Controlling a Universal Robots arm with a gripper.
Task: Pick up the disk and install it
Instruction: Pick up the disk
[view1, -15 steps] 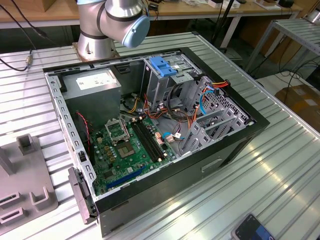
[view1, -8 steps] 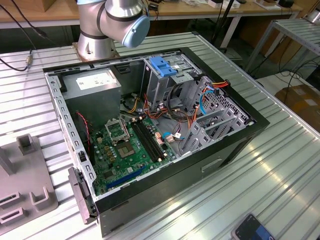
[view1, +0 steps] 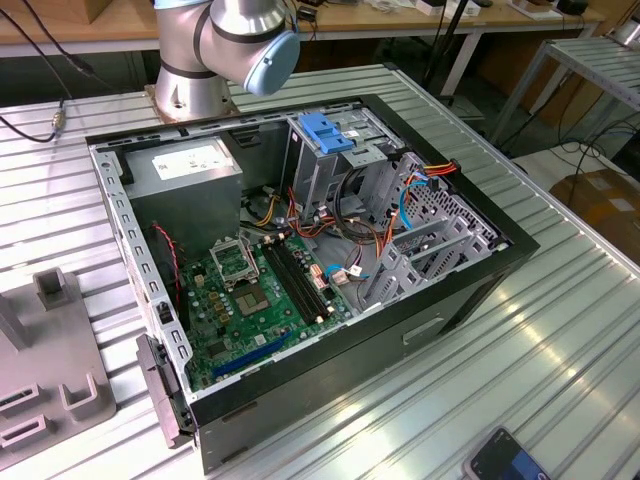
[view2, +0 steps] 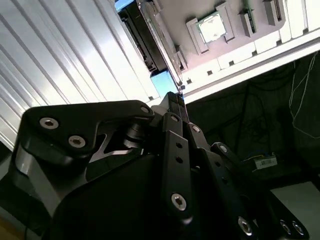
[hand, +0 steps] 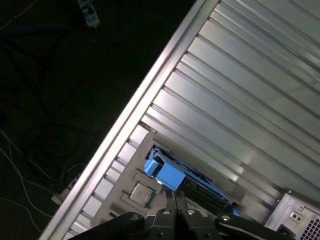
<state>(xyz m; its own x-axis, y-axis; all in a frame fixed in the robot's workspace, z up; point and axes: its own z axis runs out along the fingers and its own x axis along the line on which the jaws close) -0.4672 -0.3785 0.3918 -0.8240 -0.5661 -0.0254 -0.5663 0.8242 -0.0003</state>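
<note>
The disk (hand: 167, 172) stands on edge in a grey fixture (hand: 116, 200) near the table's edge: a dark flat drive with blue plastic rails. In the second wrist view the disk (view2: 161, 84) shows a blue end and a dark casing running away from it. My gripper (hand: 173, 195) points at the blue end of the disk, its two black fingers pressed together with nothing seen between them. In the second wrist view my gripper (view2: 176, 97) ends just short of the blue patch. I cannot tell whether the tips touch the disk.
An open computer case (view1: 470, 275) lies on the ribbed metal table (view1: 560, 340), with a blue-handled drive cage (view1: 328, 132) and a grey power supply (view1: 190, 165) inside. A processor chip (hand: 141, 194) sits in the fixture beside the disk. A phone (view1: 505, 460) lies near the front edge.
</note>
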